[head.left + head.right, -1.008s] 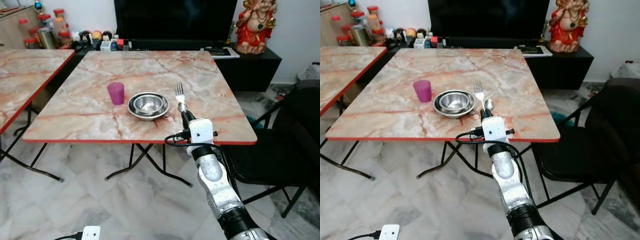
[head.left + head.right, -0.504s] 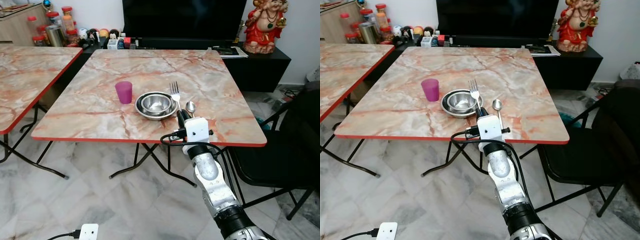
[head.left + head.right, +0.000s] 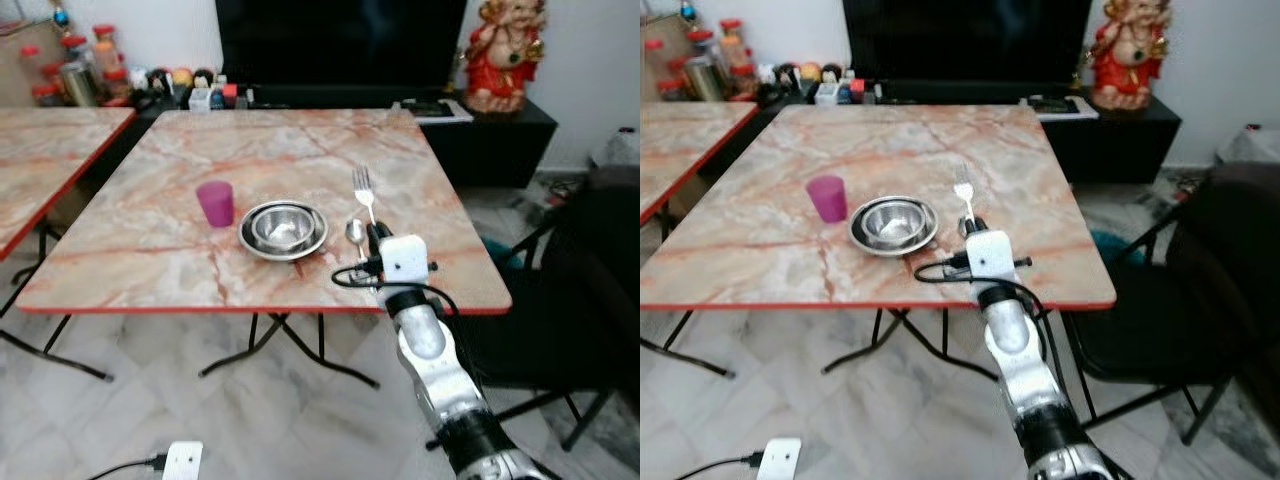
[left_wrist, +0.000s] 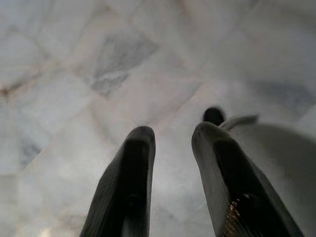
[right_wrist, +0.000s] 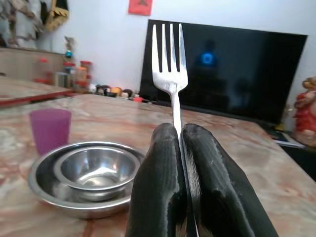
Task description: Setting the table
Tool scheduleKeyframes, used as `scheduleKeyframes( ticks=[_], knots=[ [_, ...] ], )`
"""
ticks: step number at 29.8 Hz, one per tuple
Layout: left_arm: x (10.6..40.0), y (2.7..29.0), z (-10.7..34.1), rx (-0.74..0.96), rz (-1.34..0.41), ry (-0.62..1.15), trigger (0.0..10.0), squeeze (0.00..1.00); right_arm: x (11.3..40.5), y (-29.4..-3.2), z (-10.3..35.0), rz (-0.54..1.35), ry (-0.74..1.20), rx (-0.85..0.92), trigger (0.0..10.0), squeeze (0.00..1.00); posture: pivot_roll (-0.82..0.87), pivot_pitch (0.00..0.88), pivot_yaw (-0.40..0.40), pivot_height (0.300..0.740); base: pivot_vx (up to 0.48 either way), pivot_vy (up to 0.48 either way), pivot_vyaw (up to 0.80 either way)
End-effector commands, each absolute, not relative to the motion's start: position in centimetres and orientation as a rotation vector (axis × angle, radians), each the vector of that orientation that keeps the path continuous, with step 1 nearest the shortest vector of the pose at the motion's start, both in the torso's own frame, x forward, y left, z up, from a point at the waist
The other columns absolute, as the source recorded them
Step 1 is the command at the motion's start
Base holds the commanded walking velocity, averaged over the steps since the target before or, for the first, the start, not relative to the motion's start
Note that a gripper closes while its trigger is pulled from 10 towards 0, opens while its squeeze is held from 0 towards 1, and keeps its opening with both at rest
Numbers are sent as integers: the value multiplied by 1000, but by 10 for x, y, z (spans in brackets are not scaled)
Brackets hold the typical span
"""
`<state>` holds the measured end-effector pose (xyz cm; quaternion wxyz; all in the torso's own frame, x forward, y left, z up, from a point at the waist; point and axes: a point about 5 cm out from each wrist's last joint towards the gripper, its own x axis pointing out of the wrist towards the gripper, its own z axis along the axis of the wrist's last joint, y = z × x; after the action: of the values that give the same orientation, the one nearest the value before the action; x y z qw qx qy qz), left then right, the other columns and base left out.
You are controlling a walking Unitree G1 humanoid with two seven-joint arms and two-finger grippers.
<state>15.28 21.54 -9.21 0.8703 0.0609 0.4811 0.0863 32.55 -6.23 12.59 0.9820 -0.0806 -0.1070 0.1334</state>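
My right gripper [image 3: 375, 236] is shut on a steel fork [image 3: 363, 188], holding it by the handle with the tines pointing up and away [image 5: 170, 59]. It hovers over the near right part of the marble table [image 3: 140, 250]. A steel spoon [image 3: 355, 232] lies on the table just left of the gripper. Two nested steel bowls [image 3: 283, 228] sit further left, with a purple cup [image 3: 214, 203] beside them. My left gripper [image 4: 170, 136] hangs open over the marble floor.
A second marble table [image 3: 40, 160] stands at the left. A black chair [image 3: 590, 290] is close on the right. Behind the table are a black TV cabinet [image 3: 480, 140], jars [image 3: 75, 70] and a red statue [image 3: 497, 55]. The white housing on my left gripper is above the floor.
The camera has shifted. My right gripper with the fork has moved right, from the spoon's left side to its right side.
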Motion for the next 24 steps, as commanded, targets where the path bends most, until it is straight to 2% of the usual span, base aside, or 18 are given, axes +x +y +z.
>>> scheduleKeyframes(
  ticks=[1,14,18,22,24],
  knots=[
    [158,210,-91,121,168,995,10000,0,329,-77,126,232,-209,-182,10000,0,-67,0,-8,740,0,0,0],
    [154,209,-93,99,195,996,10000,0,329,-82,119,210,-171,-179,10000,0,-60,0,-18,740,0,0,0],
    [154,209,-93,99,202,996,10000,0,330,-84,115,196,-130,-167,10000,0,-61,0,-19,740,281,0,0],
    [154,211,-92,101,207,996,10000,0,330,-85,112,195,-116,-165,10000,0,-61,0,-19,740,289,0,-658],
    [154,211,-92,102,208,995,10000,0,330,-85,112,193,-117,-158,10000,0,-61,0,-19,740,292,0,0]
  ],
)
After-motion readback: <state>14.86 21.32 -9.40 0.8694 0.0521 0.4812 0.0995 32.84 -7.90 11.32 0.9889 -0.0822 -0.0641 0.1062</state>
